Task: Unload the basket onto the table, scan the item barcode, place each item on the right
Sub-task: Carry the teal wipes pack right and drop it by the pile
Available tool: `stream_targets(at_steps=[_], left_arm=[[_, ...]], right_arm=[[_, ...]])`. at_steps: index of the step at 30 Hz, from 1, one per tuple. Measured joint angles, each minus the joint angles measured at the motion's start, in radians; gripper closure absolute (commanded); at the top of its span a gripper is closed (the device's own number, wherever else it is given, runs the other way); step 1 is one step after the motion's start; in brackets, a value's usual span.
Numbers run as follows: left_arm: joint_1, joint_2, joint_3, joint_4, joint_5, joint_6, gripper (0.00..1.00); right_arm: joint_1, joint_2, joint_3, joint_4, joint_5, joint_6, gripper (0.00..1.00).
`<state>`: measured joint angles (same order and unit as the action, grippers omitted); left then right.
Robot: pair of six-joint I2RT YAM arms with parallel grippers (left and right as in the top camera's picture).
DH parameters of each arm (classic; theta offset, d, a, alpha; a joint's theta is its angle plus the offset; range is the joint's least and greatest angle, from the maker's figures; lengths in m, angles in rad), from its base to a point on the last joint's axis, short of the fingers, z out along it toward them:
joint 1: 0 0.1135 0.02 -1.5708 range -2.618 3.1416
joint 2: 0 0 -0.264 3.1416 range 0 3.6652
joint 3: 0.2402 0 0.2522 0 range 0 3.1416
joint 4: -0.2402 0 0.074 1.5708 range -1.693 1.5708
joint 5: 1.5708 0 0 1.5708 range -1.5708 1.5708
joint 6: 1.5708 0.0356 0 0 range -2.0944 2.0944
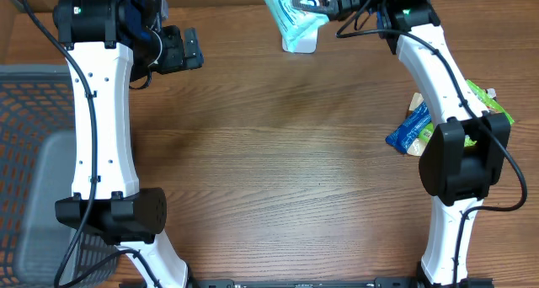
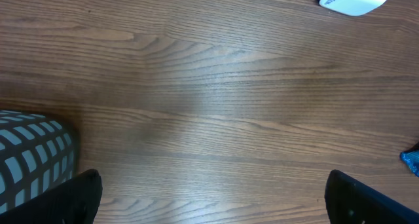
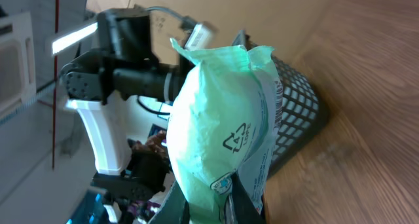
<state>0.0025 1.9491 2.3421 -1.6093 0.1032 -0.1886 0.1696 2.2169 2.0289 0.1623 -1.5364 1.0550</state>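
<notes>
A wood-grain desk fills the overhead view, with a dark mesh basket at its left edge and a few blue and green snack packets lying near its right edge.

The task's thing, a mint-green pouch, is off the desk at the far edge, near the middle. The right gripper has its fingers clamped on one end of it. From those fingers the pouch's long axis runs away toward the left arm's side, roughly along the far edge. Directly below it in the overhead view a white device sits on the desk, probably the scanner. Whether pouch and device touch cannot be told from above.

The left gripper hovers near the far left corner with its fingers spread wide and holding nothing, well apart from the pouch. The right arm therefore has to present the barcode, and the question is which face it turns down toward the device.

In the right wrist view the pouch is puffy and soft, crimped flat at its free end, with a recycling mark printed on the facing side. A strip of fine dark lines along one edge may be the barcode, but it is too small to be sure.
</notes>
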Motion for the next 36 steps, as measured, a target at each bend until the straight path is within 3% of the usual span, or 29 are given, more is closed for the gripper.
stream_targets(at_steps=[5,9,13,16,20,26,31,36], left_arm=[[0.0,0.0,0.0,0.0,0.0,0.0,0.0],[0.0,0.0,0.0,0.0,0.0,0.0,0.0],[0.0,0.0,0.001,-0.001,0.0,0.0,0.0],[0.0,0.0,0.001,-0.001,-0.001,0.0,0.0],[0.0,0.0,0.001,0.0,-0.001,0.0,0.01],[0.0,0.0,0.001,0.0,-0.001,0.0,0.0],[0.0,0.0,0.001,0.0,0.0,0.0,0.0],[0.0,0.0,0.001,0.0,-0.001,0.0,0.0]], right_arm=[[-0.041,0.0,-0.04,-0.16,0.006,-0.126,0.96],[-0.065,0.0,-0.045,-0.515,0.09,-0.336,0.96],[-0.071,-0.009,-0.042,-1.012,0.368,-0.635,0.96],[-0.071,-0.019,-0.047,-1.172,0.57,-0.797,0.96],[-0.071,-0.093,-0.05,-1.255,0.808,-0.9,0.96],[-0.069,-0.285,-0.049,-1.38,1.149,-0.926,0.96],[-0.053,-0.344,-0.046,-1.529,1.525,-0.798,0.96],[-0.038,-0.34,-0.101,-1.507,1.744,-0.693,0.96]])
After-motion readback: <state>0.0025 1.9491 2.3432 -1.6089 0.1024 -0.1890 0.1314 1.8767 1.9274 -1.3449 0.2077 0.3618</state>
